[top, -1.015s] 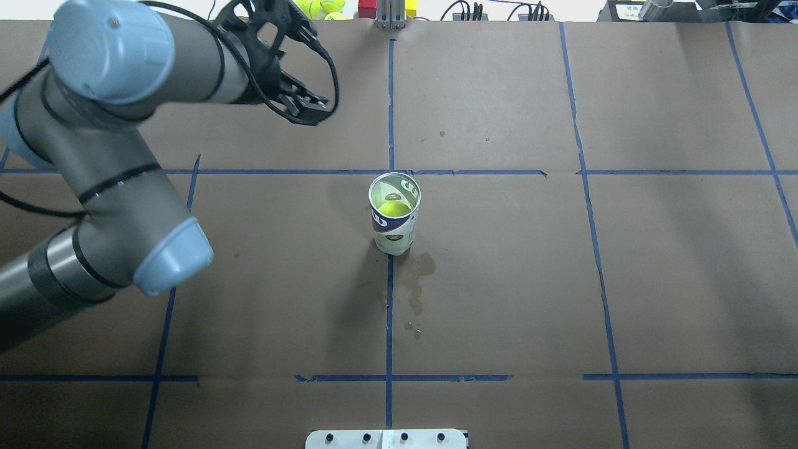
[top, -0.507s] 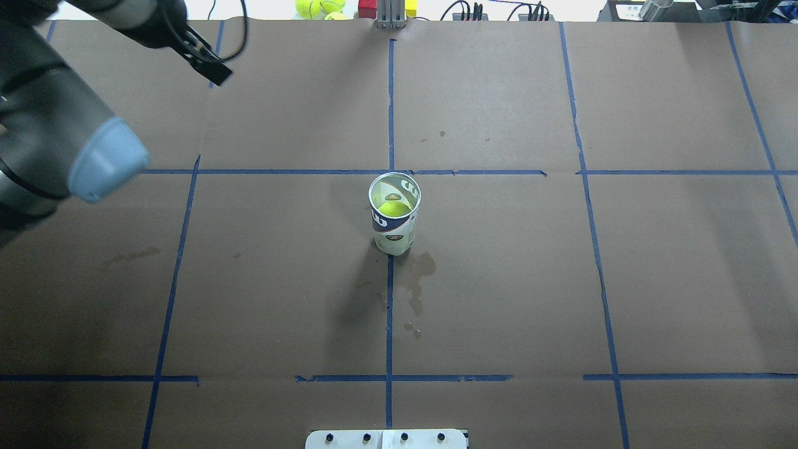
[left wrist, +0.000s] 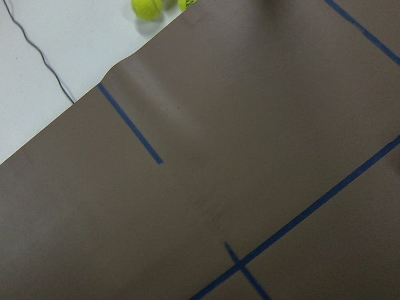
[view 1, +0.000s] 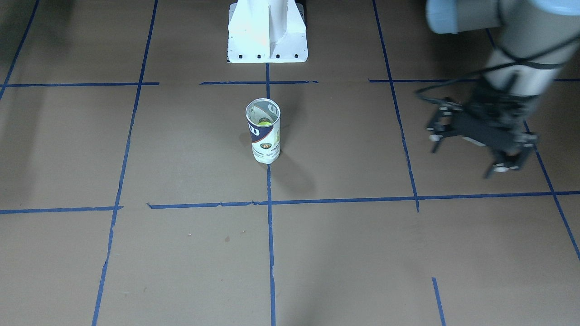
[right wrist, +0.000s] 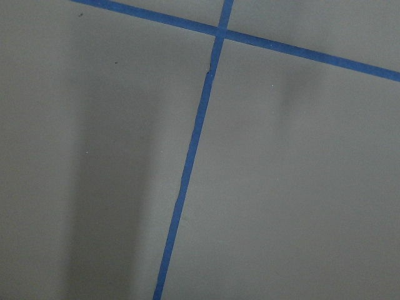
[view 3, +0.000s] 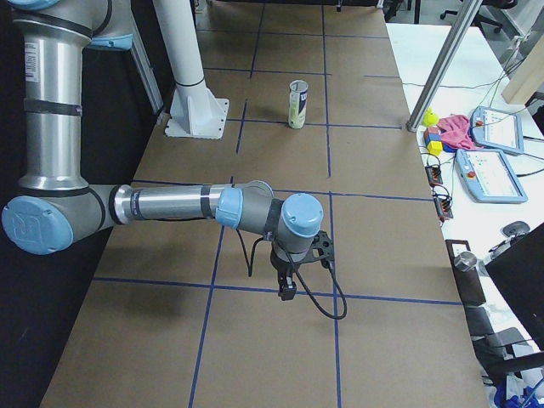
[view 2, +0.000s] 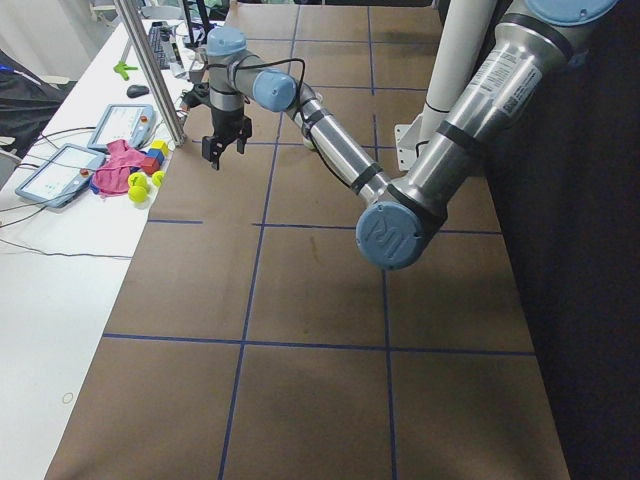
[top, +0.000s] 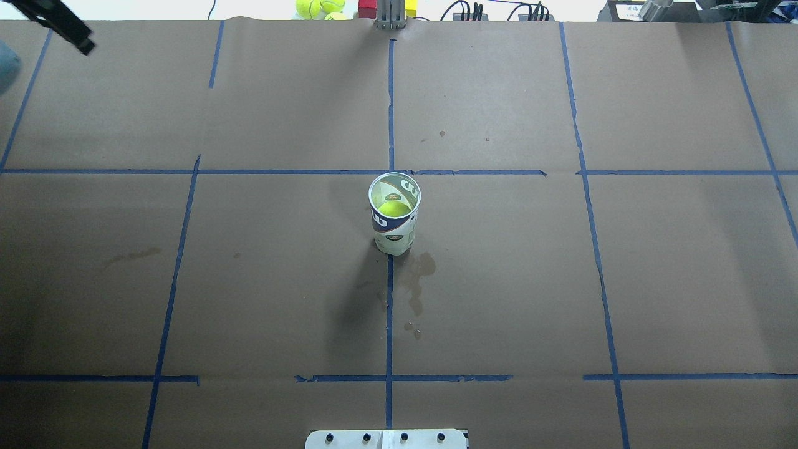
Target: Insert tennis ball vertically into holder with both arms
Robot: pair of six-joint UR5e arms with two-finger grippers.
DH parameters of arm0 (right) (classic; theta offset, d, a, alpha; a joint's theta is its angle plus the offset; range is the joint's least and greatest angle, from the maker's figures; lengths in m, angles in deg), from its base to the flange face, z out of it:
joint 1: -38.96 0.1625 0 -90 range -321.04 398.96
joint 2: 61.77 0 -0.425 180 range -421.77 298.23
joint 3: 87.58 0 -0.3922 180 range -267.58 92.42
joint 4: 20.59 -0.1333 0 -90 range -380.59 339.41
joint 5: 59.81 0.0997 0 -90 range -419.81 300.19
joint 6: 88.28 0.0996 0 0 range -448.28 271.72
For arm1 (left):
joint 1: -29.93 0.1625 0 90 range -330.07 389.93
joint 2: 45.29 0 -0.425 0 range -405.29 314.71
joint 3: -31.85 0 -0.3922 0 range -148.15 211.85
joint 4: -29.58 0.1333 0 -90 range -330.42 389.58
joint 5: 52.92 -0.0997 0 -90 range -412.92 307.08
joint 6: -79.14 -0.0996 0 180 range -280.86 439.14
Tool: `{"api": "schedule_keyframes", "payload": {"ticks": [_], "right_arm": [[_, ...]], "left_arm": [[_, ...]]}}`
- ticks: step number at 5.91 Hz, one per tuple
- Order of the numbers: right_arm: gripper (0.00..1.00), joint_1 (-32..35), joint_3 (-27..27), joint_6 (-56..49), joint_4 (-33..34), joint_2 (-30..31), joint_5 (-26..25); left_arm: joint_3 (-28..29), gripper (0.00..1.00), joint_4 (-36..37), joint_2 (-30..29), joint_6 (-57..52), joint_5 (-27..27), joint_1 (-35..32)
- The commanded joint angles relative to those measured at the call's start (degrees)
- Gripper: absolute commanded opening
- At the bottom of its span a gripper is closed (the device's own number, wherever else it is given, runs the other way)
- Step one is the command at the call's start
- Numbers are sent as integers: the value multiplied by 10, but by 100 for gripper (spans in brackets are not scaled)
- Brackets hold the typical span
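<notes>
The holder [top: 394, 215], a clear can with a white and navy label, stands upright at the table's middle; it also shows in the front view [view 1: 263, 132] and the right side view [view 3: 297, 104]. A yellow-green tennis ball [top: 393, 208] sits inside it. My left gripper [view 1: 466, 153] hangs open and empty above the paper, far to the holder's left; only its tip shows in the overhead view [top: 68, 31]. My right gripper [view 3: 287, 285] hovers low over the table, far from the holder; it is open.
Spare tennis balls [top: 318, 7] and coloured blocks [top: 368, 7] lie beyond the table's far edge. A white metal pedestal [view 1: 267, 31] stands at the robot's side. A dark stain [top: 418, 280] marks the brown paper near the holder.
My left arm has swung away from the table's middle to the far left, almost out of the overhead view. The holder and the ball have not moved.
</notes>
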Motion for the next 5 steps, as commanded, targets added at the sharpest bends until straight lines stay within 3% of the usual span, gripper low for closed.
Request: {"api": "schedule_keyframes", "payload": {"ticks": [1,2,4,5], "right_arm": [[100,0,-3,0,0,0,2],[100,0,-2,-1,0,0,2],[100,0,-1,-1,0,-1,3],[100,0,-1,-2,-1,-1,1]], "left_arm": [[49,100,7,51,-4,7,-57],[51,100,1,93,-4,20,-69],[61,100,-115,228,-50,23,-79],[65,100,-111,241,-54,24,-93]]}}
